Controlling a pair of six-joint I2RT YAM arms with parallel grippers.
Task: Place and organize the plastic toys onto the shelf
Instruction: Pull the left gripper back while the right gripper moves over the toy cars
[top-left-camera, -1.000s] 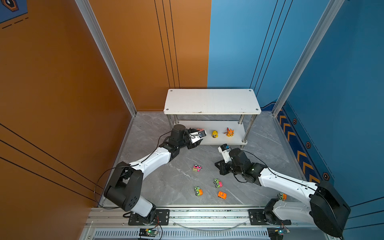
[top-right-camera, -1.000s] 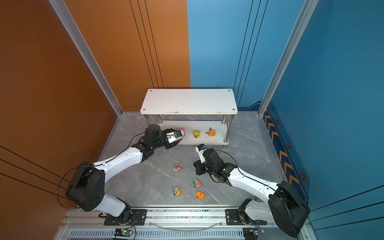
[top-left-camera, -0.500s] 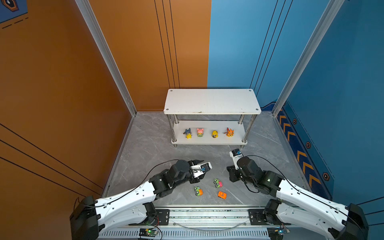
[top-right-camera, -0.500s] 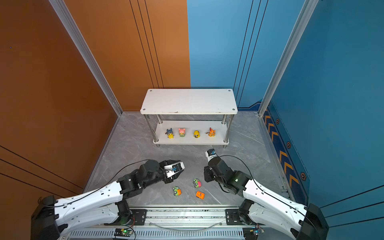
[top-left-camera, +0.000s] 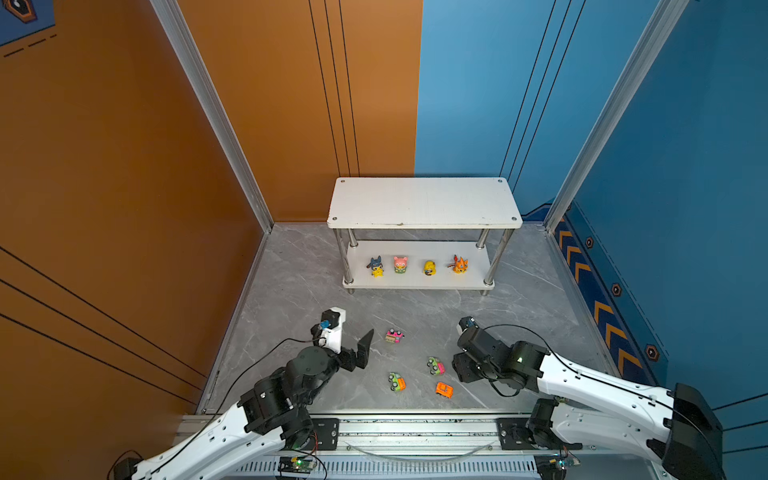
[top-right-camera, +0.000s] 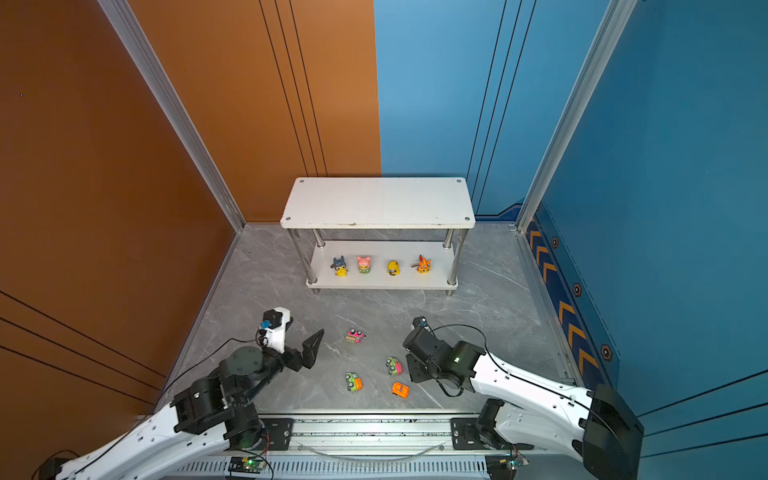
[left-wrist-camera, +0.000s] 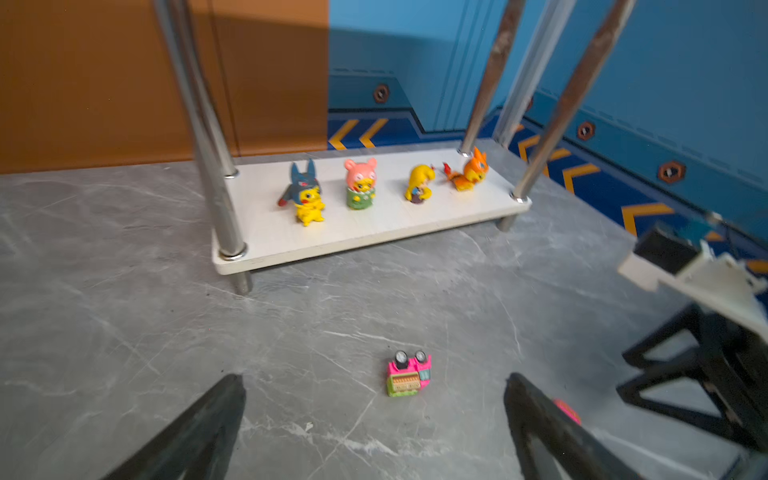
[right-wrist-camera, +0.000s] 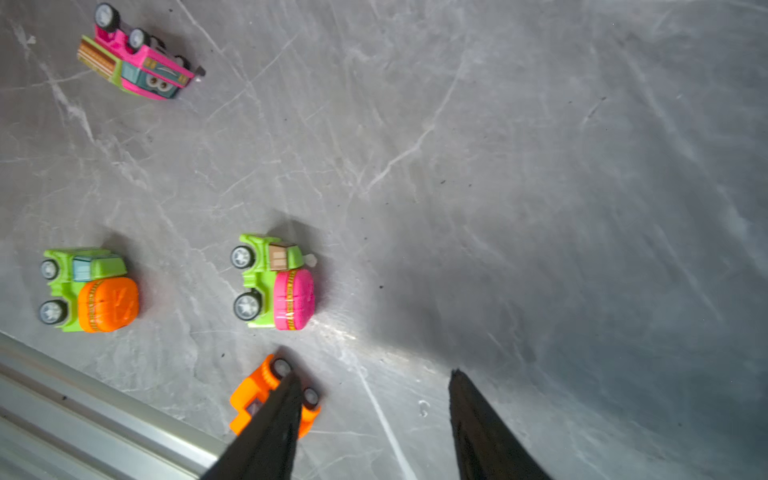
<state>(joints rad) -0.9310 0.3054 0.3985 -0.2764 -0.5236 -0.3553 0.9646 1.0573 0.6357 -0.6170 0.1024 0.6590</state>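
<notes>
Four chunky plastic cars (right-wrist-camera: 274, 282) dot veined grey floor (top-left-camera: 291, 291); left pincer (left-wrist-camera: 375, 377), right pincer (right-wrist-camera: 372, 374) both open.

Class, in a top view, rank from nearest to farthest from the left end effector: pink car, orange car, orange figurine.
1. Pink car, just ahead of the left end effector.
2. Orange car, by the front rail.
3. Orange figurine, on the shelf.

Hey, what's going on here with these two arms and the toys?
Two robot arms are sorting toys onto a shelf. Four animal figurines stand on its lower board; four cars lie on the floor. The open left gripper faces the tipped pink car; the open right gripper hovers by the orange car.
</notes>
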